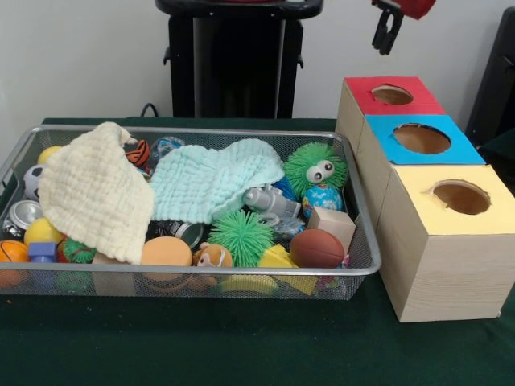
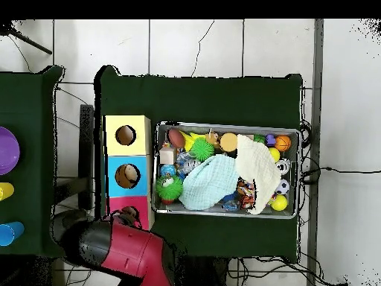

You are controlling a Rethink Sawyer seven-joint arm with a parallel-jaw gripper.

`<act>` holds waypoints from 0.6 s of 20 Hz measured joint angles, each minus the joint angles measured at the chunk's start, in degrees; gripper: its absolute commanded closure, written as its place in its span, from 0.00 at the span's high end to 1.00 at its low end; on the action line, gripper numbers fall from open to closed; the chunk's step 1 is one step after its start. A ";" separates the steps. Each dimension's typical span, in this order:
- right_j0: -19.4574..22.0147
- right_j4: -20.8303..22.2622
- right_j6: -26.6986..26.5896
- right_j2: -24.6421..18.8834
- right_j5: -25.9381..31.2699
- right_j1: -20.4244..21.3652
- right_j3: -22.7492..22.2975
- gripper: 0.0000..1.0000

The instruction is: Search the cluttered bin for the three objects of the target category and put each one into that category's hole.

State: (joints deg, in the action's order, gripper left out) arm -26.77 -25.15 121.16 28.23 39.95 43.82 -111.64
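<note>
Front view, claw: the red and black gripper [image 1: 387, 30] hangs at 12 o'clock above the red-topped wooden box [image 1: 364, 103], clear of the bin; I cannot tell whether it is open or closed, and nothing shows in it.
Bin: a silver wire-mesh tray [image 1: 193, 130] crowded with toys, with a cream muslin cloth [image 1: 92, 189] draped at its 9 o'clock and a mint muslin cloth [image 1: 213, 181] over the centre.
Likely targets: the category is not stated; the rubbery green spiky balls look like a set of three. One with googly eyes [image 1: 315, 167] sits at 2 o'clock, a second green spiky ball [image 1: 241, 237] at 6 o'clock, and a third green spiky ball [image 1: 76, 251] at 8 o'clock, half under the cream cloth.
Handling: probably light, soft and squashy; the strands give, so close across the core from straight above.
Risk: the mint cloth touches the second ball and could snag.
Holes: blue-topped box [image 1: 386, 154] and yellow-topped box [image 1: 418, 211] stand at 3 o'clock of the bin.
</note>
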 measured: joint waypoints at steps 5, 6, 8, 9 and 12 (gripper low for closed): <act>1.41 0.00 0.91 -0.66 -0.53 -0.05 -0.12 0.00; 2.35 0.01 0.91 -0.93 -0.86 -0.16 -0.12 0.00; 5.48 0.01 0.91 -1.54 -1.95 -0.84 -0.10 0.00; 6.45 0.01 0.91 -1.70 -2.26 -1.12 -0.08 0.00; 10.05 0.01 0.91 -2.54 -3.64 -2.20 -0.05 0.00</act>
State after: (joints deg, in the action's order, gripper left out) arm -16.72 -25.14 122.07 25.69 36.31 41.62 -111.69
